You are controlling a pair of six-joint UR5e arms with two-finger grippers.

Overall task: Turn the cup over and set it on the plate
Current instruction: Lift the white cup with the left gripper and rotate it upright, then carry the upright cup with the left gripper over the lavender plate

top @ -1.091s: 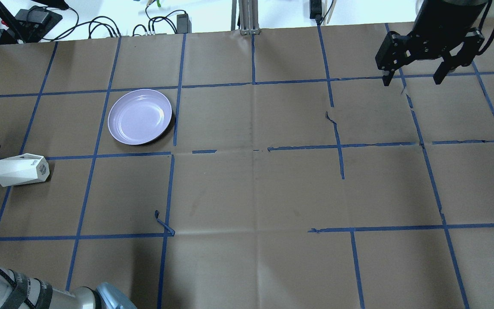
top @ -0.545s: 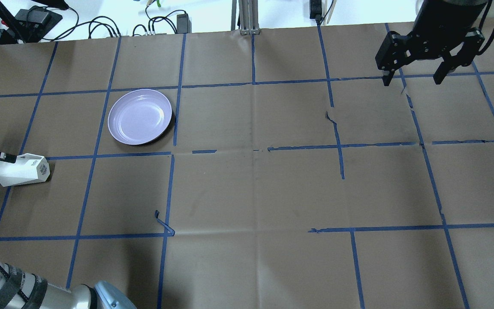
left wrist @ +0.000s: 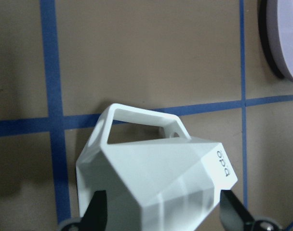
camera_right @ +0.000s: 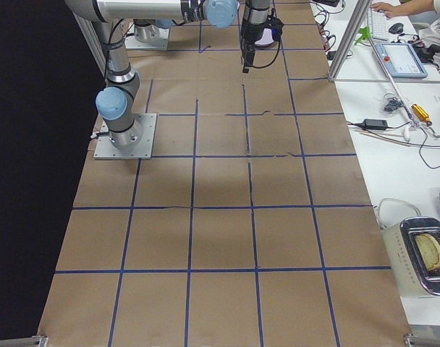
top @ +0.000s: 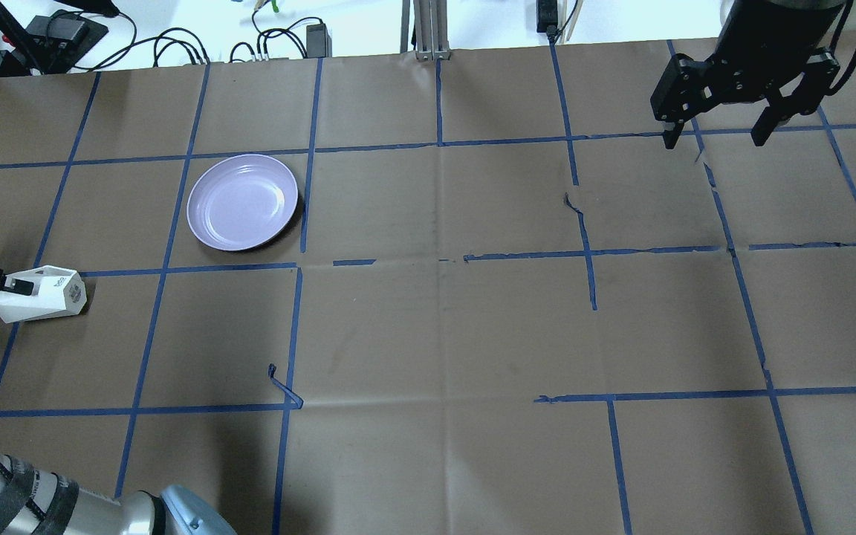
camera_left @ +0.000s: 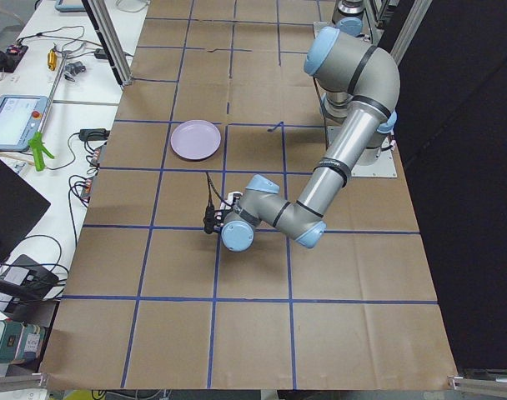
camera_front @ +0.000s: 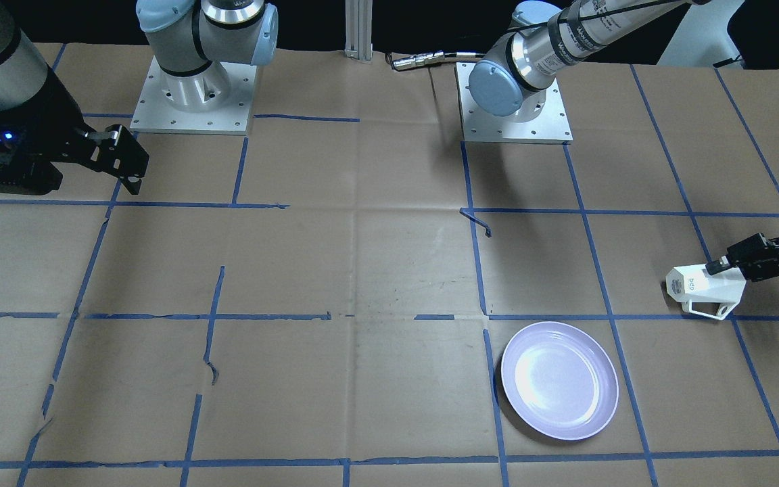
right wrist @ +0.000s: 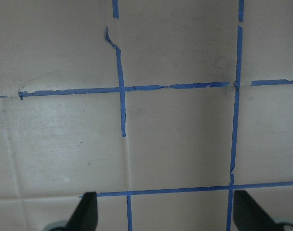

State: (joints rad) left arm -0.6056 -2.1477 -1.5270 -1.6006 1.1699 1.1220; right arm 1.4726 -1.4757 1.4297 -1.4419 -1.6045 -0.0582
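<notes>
Cup (left wrist: 156, 178) is lying on its side on the paper, mouth toward the left gripper (left wrist: 163, 211). Its jaws sit apart around the cup's wide end, I'm guessing a side-on grab so the wrist can roll it upright. Can't tell if they're pinching yet, and the mouth's hidden. Plate (top: 242, 202) sits near, just beyond, empty. Far off, the right gripper (top: 713, 140) hangs spread over bare paper, probably parked out of the way.
</notes>
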